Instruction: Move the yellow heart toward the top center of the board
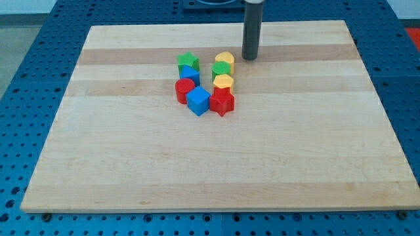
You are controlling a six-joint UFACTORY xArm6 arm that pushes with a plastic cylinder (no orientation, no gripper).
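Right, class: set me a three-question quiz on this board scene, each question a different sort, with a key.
1. True or false: my tip touches the yellow heart.
2. Which block sits directly below the yellow heart in the view? A) red star B) green block C) blue cube
3. Fill in: my tip stands to the view's ____ of the yellow heart.

Key: 1 false, a gap shows between them; 2 B, the green block; 3 right.
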